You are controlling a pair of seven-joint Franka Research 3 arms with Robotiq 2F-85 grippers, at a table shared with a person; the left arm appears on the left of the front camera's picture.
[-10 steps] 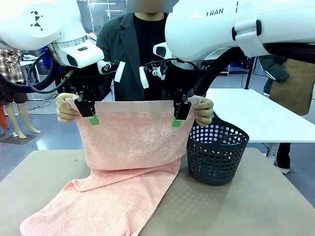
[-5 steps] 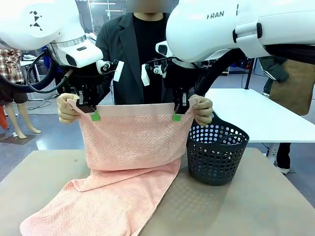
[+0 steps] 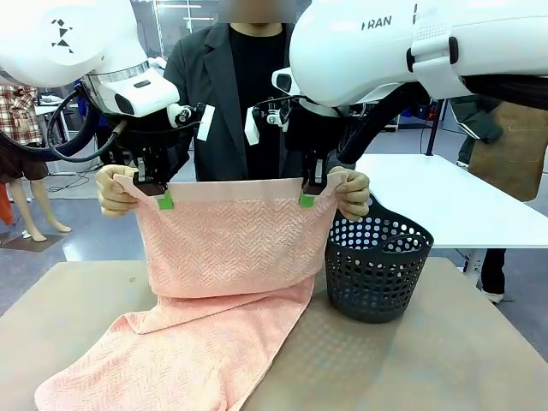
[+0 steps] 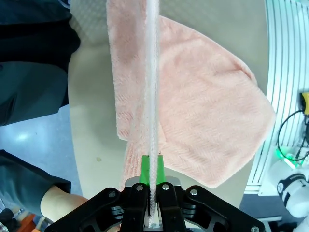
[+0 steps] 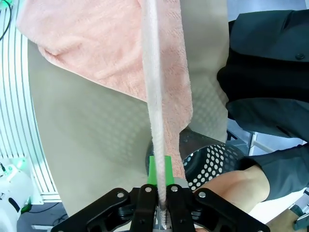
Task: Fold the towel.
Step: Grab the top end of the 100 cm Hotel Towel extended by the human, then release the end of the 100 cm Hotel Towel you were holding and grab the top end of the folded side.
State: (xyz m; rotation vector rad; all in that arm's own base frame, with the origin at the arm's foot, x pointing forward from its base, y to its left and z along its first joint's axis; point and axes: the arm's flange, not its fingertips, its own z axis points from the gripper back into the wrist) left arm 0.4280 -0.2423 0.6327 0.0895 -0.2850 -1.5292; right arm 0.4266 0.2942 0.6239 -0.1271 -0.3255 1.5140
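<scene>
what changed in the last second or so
The left gripper and the right gripper rose slightly and closed on the top band of the towel, which they had straddled with open jaws. Unchanged: the person's hands holding the upper corners, the towel's lower part on the table, the basket.

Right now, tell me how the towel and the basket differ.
The towel is pale pink cloth; the basket is dark grey and perforated. The towel's top edge is held up by the left end effector, the right end effector and the person's hands; nothing grips the basket, which stands upright. The towel's lower part sprawls over the table; the basket stands compact beside it. Both rest on the table.
</scene>
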